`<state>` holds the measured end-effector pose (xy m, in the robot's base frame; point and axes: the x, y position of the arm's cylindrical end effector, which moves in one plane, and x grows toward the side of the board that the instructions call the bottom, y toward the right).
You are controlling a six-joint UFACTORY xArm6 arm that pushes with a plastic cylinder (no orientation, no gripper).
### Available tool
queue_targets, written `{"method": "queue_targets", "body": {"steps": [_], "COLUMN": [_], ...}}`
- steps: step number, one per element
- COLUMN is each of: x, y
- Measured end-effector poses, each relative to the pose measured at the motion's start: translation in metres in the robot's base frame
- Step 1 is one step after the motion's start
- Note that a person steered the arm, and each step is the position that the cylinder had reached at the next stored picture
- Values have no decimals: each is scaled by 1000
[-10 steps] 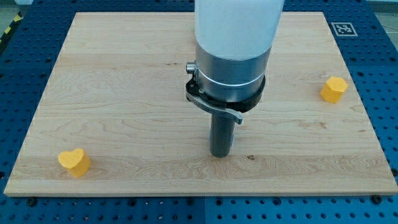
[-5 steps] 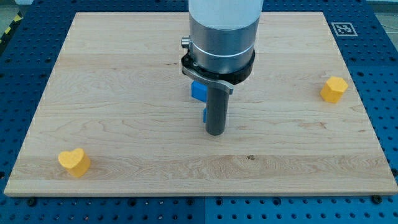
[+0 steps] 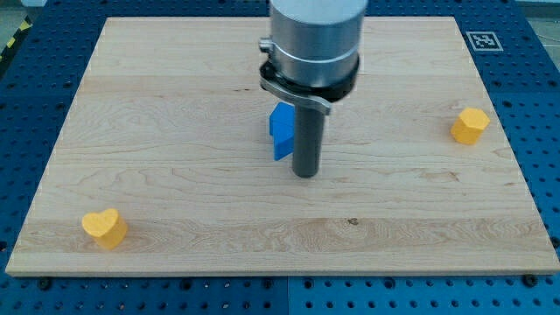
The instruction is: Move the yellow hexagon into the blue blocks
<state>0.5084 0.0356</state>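
While my tip (image 3: pixel 304 174) sits beside blue blocks (image 3: pixel 282 132), yellow hexagon (image 3: pixel 470 125) far right, no jaws

A single camera looks down at a slant from beyond the near edge of the wooden counter (image 3: pixel 175 201), facing its far edge. The whole board fits the frame, blue perforated base (image 3: pixel 542 105) at the margins; the arm's upper body is cropped at the view's top.

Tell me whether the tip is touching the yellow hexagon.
Apart. The camera view shows my tip mid-board beside the blue blocks, with bare wood between it and the yellow hexagon at the view's right.
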Motion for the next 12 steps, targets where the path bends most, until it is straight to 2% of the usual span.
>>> {"method": "queue_targets", "body": {"steps": [2,6,9,11,12], "x": [4,6,27,46,41], "y": [17,121,141,232,265]}}
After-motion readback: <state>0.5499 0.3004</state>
